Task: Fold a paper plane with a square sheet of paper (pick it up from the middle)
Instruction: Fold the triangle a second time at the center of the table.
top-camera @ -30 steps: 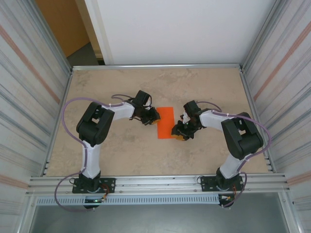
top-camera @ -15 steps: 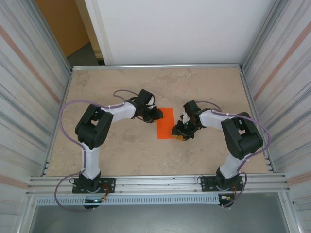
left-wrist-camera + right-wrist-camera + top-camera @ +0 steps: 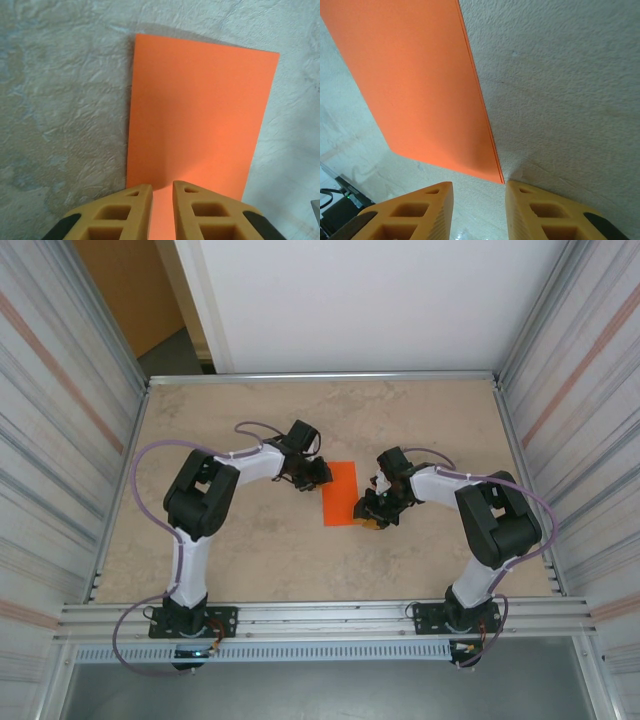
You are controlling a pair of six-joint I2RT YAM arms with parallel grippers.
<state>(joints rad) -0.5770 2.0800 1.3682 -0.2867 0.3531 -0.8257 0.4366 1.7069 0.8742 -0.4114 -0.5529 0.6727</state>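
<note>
Right gripper (image 3: 372, 515): sits at the near right corner of the sheet of paper (image 3: 340, 493). Ribbed ochre fingers (image 3: 410, 212) stand apart, straddle that corner, grasp nothing.

Sheet of paper: lies flat at mid-table between both grippers. Thin, bright orange, plain, matte; shows as a rectangle. Runs near to far on its long axis, far end leaning slightly left.

Left gripper (image 3: 318, 472): rests at the far left part of the sheet. Fingers (image 3: 120, 212) are almost together with a narrow slit between, tips over the orange surface, clasp nothing.

Table (image 3: 250, 420): beige, mottled, stone-like, metal-edged.
</note>
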